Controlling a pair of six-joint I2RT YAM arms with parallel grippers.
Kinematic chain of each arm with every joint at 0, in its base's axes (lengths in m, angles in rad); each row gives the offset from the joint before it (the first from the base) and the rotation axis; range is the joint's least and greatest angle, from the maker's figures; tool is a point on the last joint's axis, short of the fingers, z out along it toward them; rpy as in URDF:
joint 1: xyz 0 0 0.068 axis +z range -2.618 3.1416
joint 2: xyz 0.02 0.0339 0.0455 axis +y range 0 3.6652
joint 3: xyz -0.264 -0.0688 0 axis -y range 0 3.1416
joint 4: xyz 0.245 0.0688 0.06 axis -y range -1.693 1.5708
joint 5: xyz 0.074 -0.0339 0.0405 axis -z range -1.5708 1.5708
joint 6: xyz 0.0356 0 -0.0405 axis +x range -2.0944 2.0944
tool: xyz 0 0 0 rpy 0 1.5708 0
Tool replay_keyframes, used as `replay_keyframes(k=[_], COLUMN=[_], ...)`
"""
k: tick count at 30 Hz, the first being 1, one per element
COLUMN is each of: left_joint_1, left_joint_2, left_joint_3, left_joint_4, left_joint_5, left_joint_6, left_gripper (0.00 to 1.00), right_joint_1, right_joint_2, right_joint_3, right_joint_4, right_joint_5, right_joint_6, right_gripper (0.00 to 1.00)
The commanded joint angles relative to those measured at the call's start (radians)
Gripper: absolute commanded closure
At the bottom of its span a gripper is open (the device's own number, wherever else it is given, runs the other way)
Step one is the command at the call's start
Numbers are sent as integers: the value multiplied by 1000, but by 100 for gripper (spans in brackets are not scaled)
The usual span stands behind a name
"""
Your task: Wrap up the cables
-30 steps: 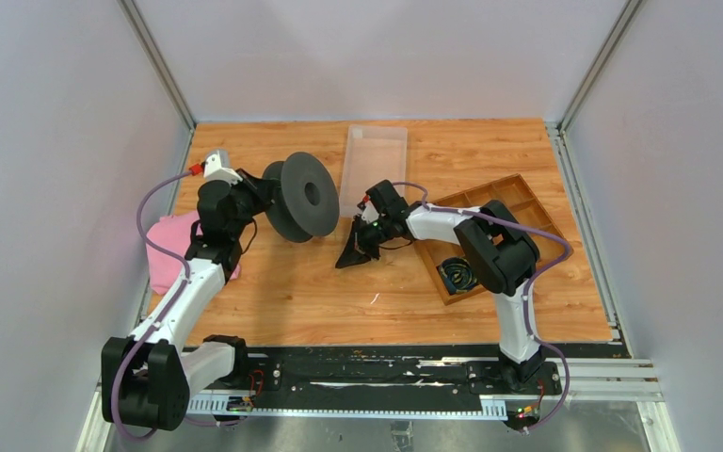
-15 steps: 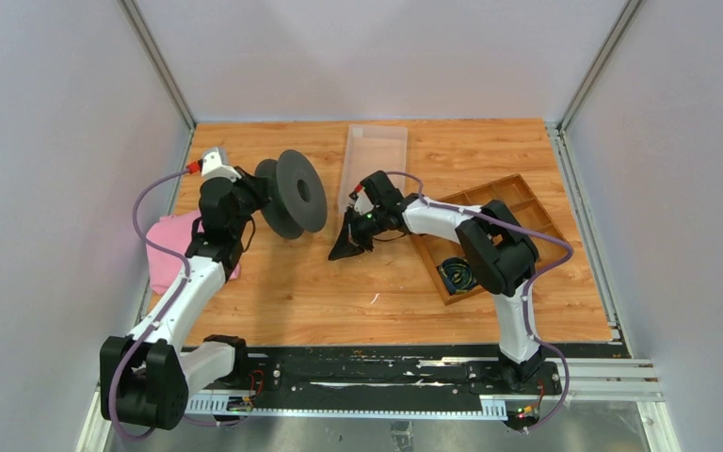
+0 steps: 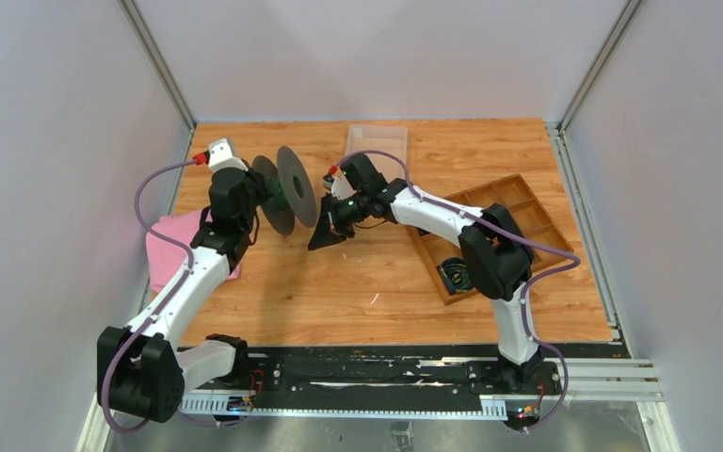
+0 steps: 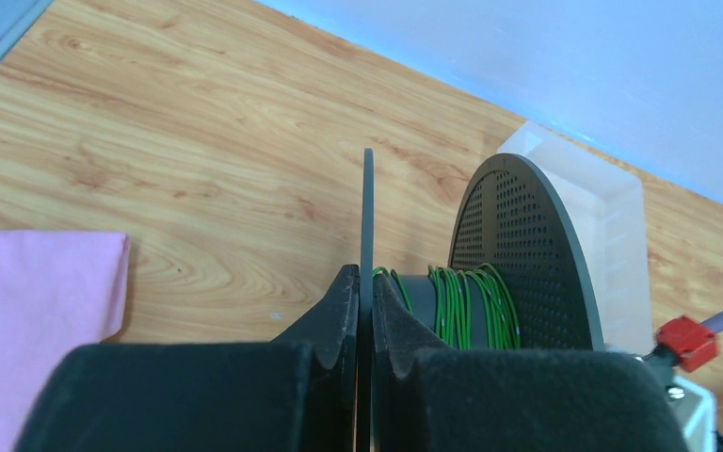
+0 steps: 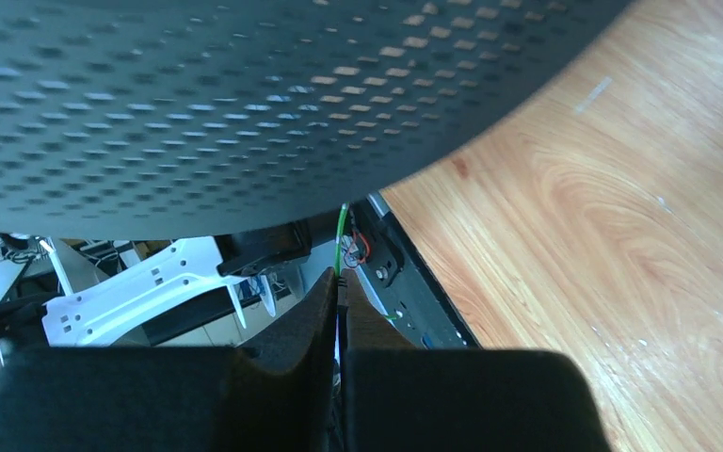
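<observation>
Two flanges of the black spool [image 3: 285, 188] now show almost edge-on from above, where a second ago one broad face was turned towards the camera. The left arm [image 3: 198, 273] has swung the spool round, and the right arm [image 3: 442, 218] has moved in close beside it. The left jaws are pinched narrow on the near flange's rim, holding the spool above the surface [image 3: 386, 282]. The right jaws are shut on a single strand of the green cable [image 5: 341, 231], just under the far flange. The rest lies wound on the core between the flanges. That turn only tilted the spool and laid on no new wrap, but winding seems underway. How much loose cable remains I cannot tell.
</observation>
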Motion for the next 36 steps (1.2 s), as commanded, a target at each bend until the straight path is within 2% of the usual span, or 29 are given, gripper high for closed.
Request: replay_keyframes(k=[1, 9, 15, 27, 36], left_joint_1=[-30, -85, -130, -191, -226], left_joint_2=[3, 10, 7, 5, 6], left_joint_3=[54, 51, 54, 27, 21], left_joint_4=[44, 47, 51, 88, 115], left_joint_5=[-71, -70, -16, 64, 195], left_joint_6=[25, 87, 154, 306, 482], left_gripper=[100, 100, 100, 100, 100], right_joint_1=[22, 20, -2, -32, -40], right_joint_2=[0, 40, 75, 87, 59], right_joint_3=[99, 266, 348, 401, 383], right_joint_4=[-78, -131, -156, -158, -185], right_joint_5=[-22, -27, -20, -47, -41], right_joint_6=[-42, -67, -77, -90, -154], right_gripper=[99, 99, 99, 99, 99])
